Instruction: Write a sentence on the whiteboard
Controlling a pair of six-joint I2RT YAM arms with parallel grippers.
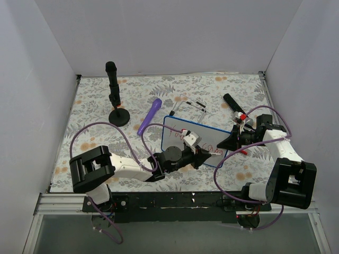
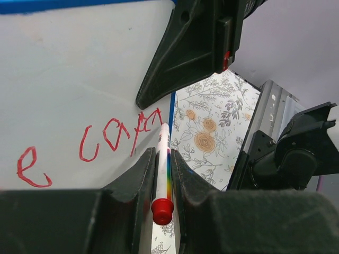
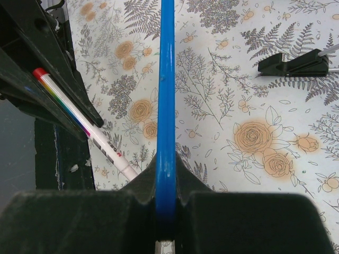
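Observation:
The whiteboard point(image 1: 177, 132), white with a thin blue rim, is held up above the floral table. My left gripper point(image 1: 204, 155) is shut on a white marker point(image 2: 163, 169) with a rainbow stripe and a red end cap. The marker's tip rests on the board close to its right edge. The sentence point(image 2: 103, 140) shows as red script reading "e can" just left of the tip. My right gripper point(image 3: 166, 174) is shut on the blue rim point(image 3: 167, 95) at the board's right edge, with its fingers point(image 2: 185, 58) above the marker in the left wrist view.
A black stand point(image 1: 114, 98) with a round base rises at the back left. A purple pen-like object point(image 1: 150, 116) lies to the left of the board. A black bar point(image 1: 233, 102) and small loose parts point(image 1: 193, 103) lie at the back right. A black clip point(image 3: 295, 63) lies on the cloth.

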